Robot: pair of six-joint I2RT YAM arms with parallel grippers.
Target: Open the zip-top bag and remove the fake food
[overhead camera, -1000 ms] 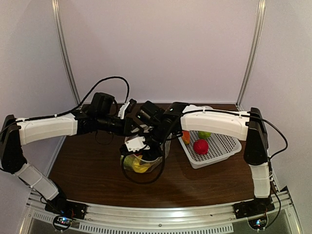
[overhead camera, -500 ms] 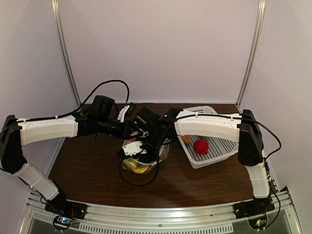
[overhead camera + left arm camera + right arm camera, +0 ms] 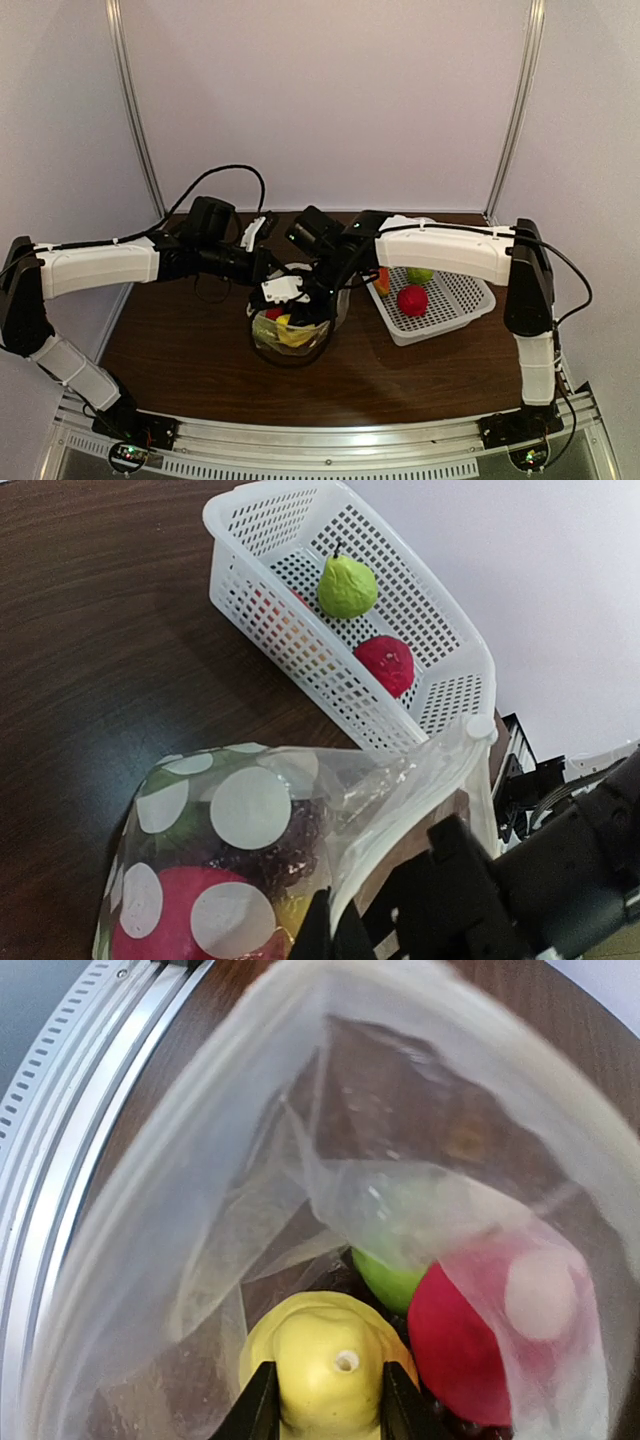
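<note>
Zip-top bag (image 3: 290, 335) stands open at lower centre of the top view, just left of the white basket (image 3: 432, 328). We see the left gripper (image 3: 330, 935) pinched shut on its rim. The right gripper (image 3: 323, 1375) is inside, fingers clamped on a yellow fruit (image 3: 330, 1332).
</note>
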